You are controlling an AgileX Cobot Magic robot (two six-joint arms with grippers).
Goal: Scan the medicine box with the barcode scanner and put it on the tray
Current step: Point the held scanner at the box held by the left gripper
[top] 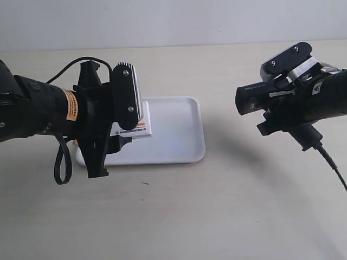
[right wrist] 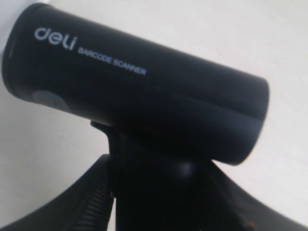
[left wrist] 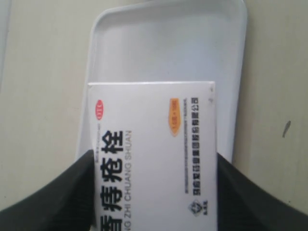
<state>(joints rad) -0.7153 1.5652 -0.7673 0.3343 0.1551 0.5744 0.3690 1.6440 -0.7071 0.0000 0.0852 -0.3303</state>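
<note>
The white medicine box (left wrist: 154, 159) with black Chinese lettering is held between both black fingers of my left gripper (left wrist: 154, 192), which is shut on it. It hangs over the left part of the white tray (left wrist: 168, 43). In the exterior view the box (top: 135, 129) peeks out beside the left arm, above the tray (top: 179, 135). My right gripper (right wrist: 159, 192) is shut on the handle of the black barcode scanner (right wrist: 139, 91). The scanner (top: 255, 98) is held in the air at the exterior view's right, its head pointing toward the box.
The scanner's black cable (top: 331, 165) trails down toward the exterior view's lower right. A black cable loop (top: 62, 162) hangs from the left arm. Beige tabletop (top: 179, 216) surrounds the tray.
</note>
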